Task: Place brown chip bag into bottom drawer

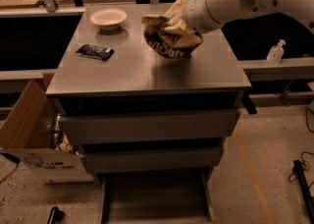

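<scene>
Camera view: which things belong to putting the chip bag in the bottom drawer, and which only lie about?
Job: crinkled brown and cream chip bag; gripper holding it above the grey cabinet top; open grey metal bottom drawer.
Lying about: round cream bowl; dark blue wrapped bar; brown cardboard box; clear plastic bottle.

Gripper (170, 23) fingertips hidden in brown chip bag (169, 43); bottom drawer (154, 196) cropped.

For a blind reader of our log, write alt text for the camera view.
The robot's gripper holds the brown chip bag just above the grey cabinet top, at its back right. A pale bowl and a small dark blue bar lie apart from it on the top, and the bottom drawer stands pulled open below.
</scene>
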Controlling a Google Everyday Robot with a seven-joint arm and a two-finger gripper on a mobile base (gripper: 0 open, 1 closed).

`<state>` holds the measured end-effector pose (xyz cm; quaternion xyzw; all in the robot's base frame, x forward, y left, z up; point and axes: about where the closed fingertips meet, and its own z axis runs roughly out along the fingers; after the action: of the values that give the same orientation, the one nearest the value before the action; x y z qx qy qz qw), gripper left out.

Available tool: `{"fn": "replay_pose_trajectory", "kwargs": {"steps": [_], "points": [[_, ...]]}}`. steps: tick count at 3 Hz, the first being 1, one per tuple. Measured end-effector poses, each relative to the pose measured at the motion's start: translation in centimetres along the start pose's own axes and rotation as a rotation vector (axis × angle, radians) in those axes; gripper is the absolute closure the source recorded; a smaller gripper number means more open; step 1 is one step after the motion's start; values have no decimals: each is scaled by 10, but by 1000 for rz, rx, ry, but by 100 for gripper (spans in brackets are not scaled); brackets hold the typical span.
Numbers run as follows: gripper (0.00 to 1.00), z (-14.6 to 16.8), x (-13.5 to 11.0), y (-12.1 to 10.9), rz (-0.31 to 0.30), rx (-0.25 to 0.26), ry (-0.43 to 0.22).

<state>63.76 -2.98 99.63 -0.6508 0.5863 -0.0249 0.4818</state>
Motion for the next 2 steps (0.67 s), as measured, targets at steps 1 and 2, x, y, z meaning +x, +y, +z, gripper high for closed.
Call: {"fn": "replay_pose_trajectory", "kwargs": {"steps": [1,2], "points": [[100,-39,-40,20,-39,29,-150],[100,-71,-50,42,-29,-4,-354]]}}
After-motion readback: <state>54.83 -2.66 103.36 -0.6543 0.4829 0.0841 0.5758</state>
